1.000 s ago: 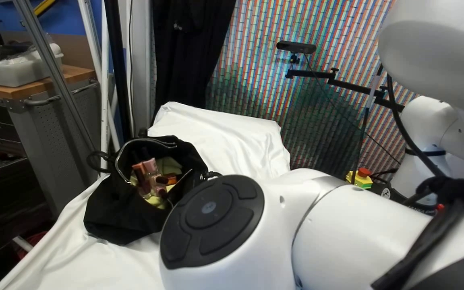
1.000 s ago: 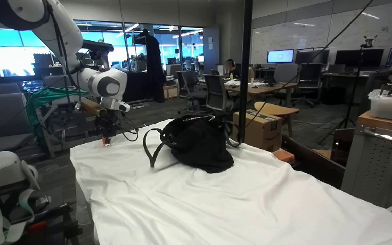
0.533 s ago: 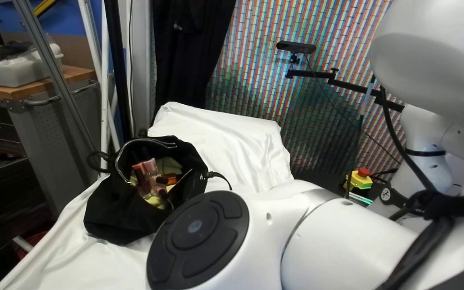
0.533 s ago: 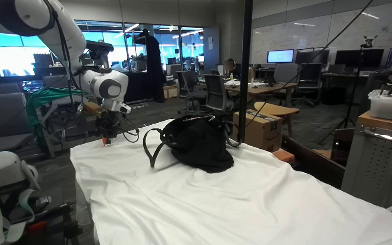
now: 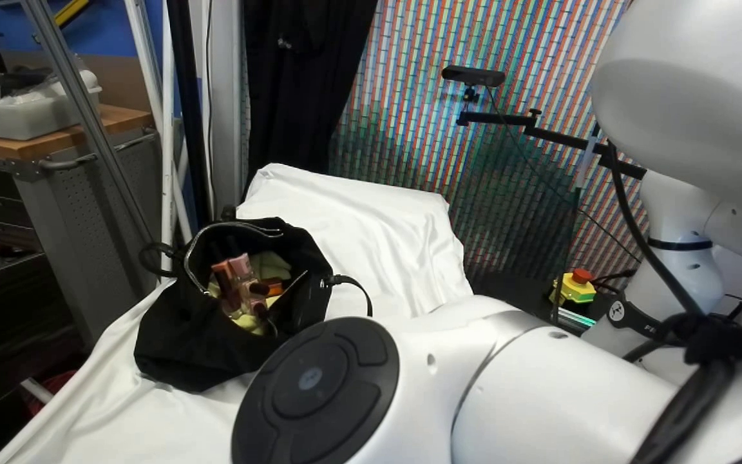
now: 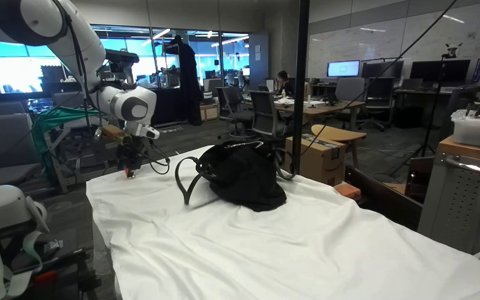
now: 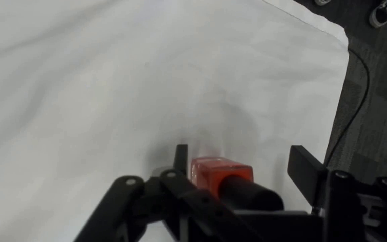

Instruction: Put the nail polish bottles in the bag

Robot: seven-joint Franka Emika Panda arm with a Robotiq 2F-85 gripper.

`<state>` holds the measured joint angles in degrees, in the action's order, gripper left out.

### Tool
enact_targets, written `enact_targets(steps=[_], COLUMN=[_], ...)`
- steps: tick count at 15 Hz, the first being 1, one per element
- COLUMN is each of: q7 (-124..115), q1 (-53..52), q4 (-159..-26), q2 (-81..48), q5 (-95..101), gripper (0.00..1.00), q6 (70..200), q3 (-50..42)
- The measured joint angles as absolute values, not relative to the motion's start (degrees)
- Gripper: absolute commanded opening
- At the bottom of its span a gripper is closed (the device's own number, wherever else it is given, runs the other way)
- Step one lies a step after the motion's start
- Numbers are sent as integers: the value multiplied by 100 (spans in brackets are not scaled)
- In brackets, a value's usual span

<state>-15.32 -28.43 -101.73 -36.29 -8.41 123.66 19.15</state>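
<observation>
A red nail polish bottle (image 7: 222, 168) with a black cap stands on the white cloth, between the fingers of my gripper (image 7: 240, 164). The jaws are open: the left finger is close to the bottle's side, and a wide gap shows on the right. In an exterior view my gripper (image 6: 130, 168) points down at the table's far-left end, with the red bottle low at its tips. The black bag (image 5: 184, 345) lies with its mouth open. Several nail polish bottles (image 5: 240, 265), pink, orange and dark, rest on its yellow-green inside. Its outside shows as a black bag (image 6: 246, 179) in an exterior view.
White cloth (image 6: 223, 250) with folds covers the table. The bag's strap (image 6: 179, 183) loops out toward the gripper's side. In the wrist view the table edge (image 7: 339, 97) runs close by on the right. A black post (image 6: 300, 83) rises behind the bag.
The arm has lowered slightly and shifted in both exterior views, uncovering more of the bag's strap. The red bottle still shows at the gripper's tips. The bag has not moved.
</observation>
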Motion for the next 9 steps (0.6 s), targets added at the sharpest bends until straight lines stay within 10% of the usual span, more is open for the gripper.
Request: enact_targets(steps=[5,9], q7=[-1534,-1543], q1=[-2848,-2848], q4=[-10164,-10137], q2=[-3632,-3633], q5=[-841,-841], gripper=[17,22], q6=[12308,12293], q3=[1915,1911])
